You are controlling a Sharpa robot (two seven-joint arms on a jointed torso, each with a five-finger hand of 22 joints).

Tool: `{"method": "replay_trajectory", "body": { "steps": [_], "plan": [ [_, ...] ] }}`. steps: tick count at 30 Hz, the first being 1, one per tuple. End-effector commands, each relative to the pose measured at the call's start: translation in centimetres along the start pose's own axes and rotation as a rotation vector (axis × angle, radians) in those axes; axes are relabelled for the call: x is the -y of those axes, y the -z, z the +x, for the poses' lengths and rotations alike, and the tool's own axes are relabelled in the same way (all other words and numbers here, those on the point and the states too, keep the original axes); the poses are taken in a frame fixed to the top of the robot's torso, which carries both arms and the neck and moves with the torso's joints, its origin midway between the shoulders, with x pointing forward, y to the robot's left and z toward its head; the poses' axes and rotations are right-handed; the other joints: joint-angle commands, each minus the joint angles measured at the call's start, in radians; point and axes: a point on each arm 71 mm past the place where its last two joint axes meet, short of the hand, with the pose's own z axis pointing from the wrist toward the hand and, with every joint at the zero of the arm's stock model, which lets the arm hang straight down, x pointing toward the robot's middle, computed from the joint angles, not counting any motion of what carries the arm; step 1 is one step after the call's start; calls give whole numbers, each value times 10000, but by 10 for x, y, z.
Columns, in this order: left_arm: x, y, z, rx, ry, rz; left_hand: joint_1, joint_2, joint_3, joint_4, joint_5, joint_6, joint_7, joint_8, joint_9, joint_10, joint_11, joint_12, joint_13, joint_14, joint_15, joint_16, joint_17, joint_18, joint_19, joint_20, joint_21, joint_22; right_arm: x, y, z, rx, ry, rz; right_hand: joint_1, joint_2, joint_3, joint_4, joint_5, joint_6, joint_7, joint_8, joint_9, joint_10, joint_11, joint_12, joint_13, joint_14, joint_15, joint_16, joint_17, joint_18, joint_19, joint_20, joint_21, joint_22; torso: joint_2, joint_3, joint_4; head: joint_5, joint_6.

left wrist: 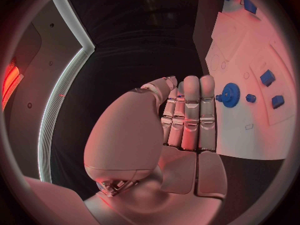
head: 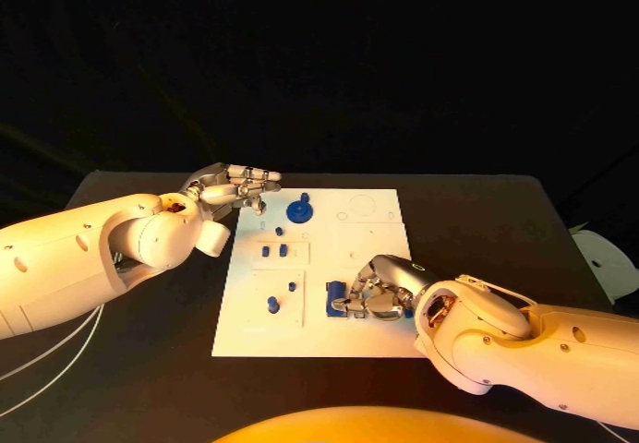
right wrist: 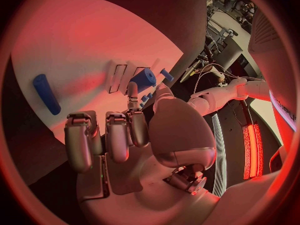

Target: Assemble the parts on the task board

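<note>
The white task board (head: 349,242) lies mid-table. My right hand (head: 376,290) hovers over its near middle, thumb and a finger closed above a short blue cylinder (right wrist: 144,78) on the board (right wrist: 81,50); blue shows at its fingers (head: 343,302). A long blue peg (right wrist: 47,93) lies flat nearby. My left hand (head: 235,190) hovers at the board's far left corner, fingers straight and side by side (left wrist: 190,112), holding nothing. A blue gear (head: 300,211) (left wrist: 229,94) stands just beyond those fingertips. Small blue parts (head: 274,250) sit in the board's left recesses.
More small blue pieces (head: 273,304) stand in the near-left recess, and another sits on the near side of the gear. Black table (head: 160,351) surrounds the board. A white object (head: 602,258) sits at the table's right edge.
</note>
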Motion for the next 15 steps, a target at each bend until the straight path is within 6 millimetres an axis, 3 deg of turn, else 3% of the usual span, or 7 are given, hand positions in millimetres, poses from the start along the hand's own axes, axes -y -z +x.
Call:
{"method": "replay_trajectory", "body": {
  "steps": [1,10,15],
  "plan": [
    [1,0,3,-206,36,40,-61,49,-53,6,-21,-47,44,35,-12,-69,14,32,17,-16,66,61,-13,108,35,34,-66,-14,-2,1,1,-18,388,-240,294,7,2,-114,57,66,-67,89,55,152,-83,70,1074,926,-69,53,2091,-58,888,-66,74,2523,1,-5,8,-5,4],
    [1,0,2,-206,36,33,-61,49,-53,6,-21,-47,44,35,-12,-69,14,32,17,-16,66,61,-13,108,35,34,-66,-14,-1,-3,2,-79,562,-168,789,82,14,-230,63,141,-140,228,180,216,-147,155,1174,932,-121,67,2122,-70,911,-113,128,2539,4,-13,19,-16,-14],
    [1,0,2,-196,35,26,-61,49,-53,6,-21,-47,44,35,-12,-69,14,32,17,-16,66,61,-13,108,35,34,-66,-14,1,-5,2,-49,643,-87,947,237,51,-213,135,167,-177,291,240,270,-180,237,1261,935,-147,71,2133,-74,919,-138,149,2545,7,-12,14,-16,-32]
  ]
}}
